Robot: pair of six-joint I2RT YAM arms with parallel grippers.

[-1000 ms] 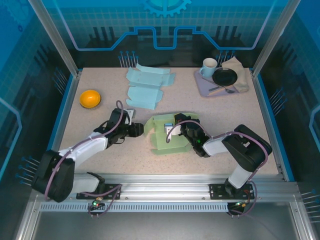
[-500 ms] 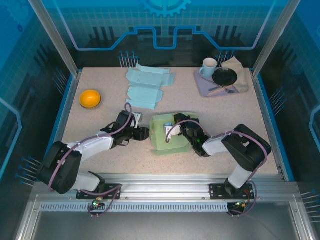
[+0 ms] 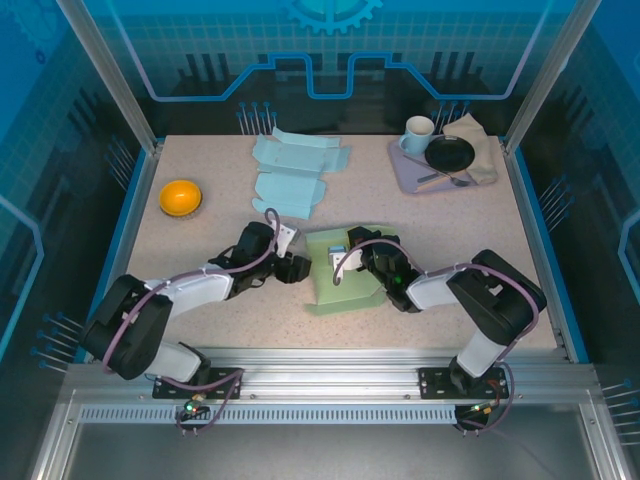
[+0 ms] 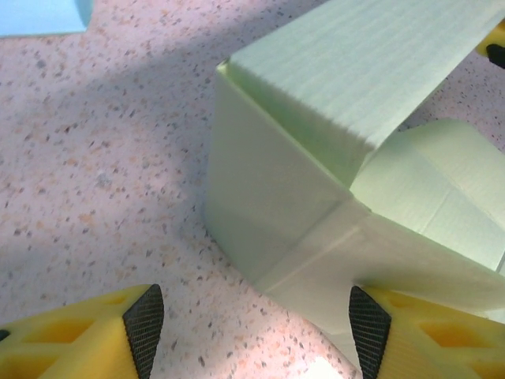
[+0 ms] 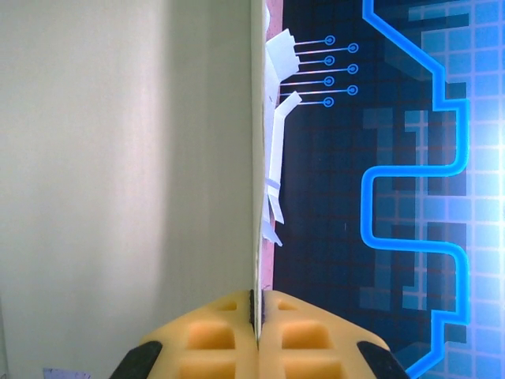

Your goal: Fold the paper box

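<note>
The pale green paper box (image 3: 350, 282) lies partly folded at the table's middle front. My left gripper (image 3: 299, 268) is at its left side, open. In the left wrist view the box's corner (image 4: 276, 197) rises just ahead of that gripper (image 4: 256, 332), and a low flap reaches in toward the right finger (image 4: 369, 325). My right gripper (image 3: 346, 258) sits over the box's middle, shut on an upright wall. In the right wrist view that wall (image 5: 126, 158) runs edge-on into the closed gripper (image 5: 257, 304).
Flat blue box blanks (image 3: 293, 175) lie at the back centre. An orange bowl (image 3: 181, 196) sits at the left. At the back right a purple tray (image 3: 405, 165) carries a mug (image 3: 418, 131), a black plate (image 3: 450, 153) and a cloth (image 3: 478, 145).
My left gripper has moved right, up to the box's left side, and its jaws have opened wider. The right gripper has kept its grip on the wall.
</note>
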